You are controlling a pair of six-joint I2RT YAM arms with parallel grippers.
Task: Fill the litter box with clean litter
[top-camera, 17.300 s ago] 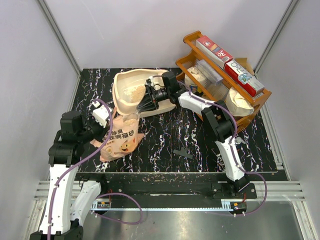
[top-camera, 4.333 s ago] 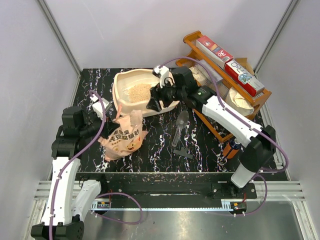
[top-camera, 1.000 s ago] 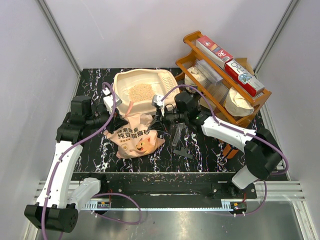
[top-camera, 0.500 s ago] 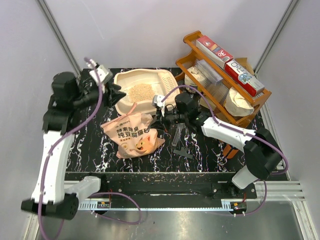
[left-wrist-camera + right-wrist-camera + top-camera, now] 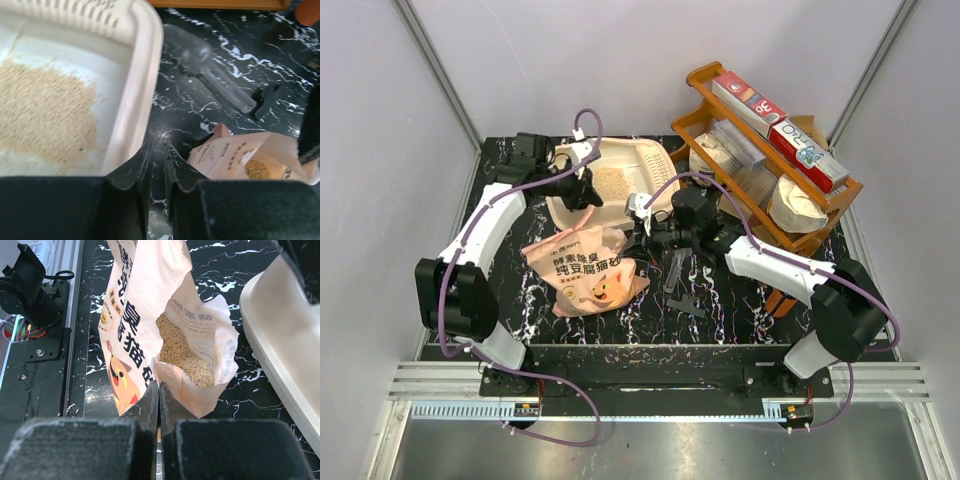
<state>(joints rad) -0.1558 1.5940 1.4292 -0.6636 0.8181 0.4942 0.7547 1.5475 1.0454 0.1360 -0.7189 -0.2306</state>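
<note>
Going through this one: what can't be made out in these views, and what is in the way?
Right wrist: how much litter is in the bag; its walls hide all below the mouth.
Left wrist: whether the left gripper touches the litter box wall; its own finger covers that spot.
Top external: the box's left wall, under the same gripper.
Left wrist: the orange object, cut off by the top right corner.
</note>
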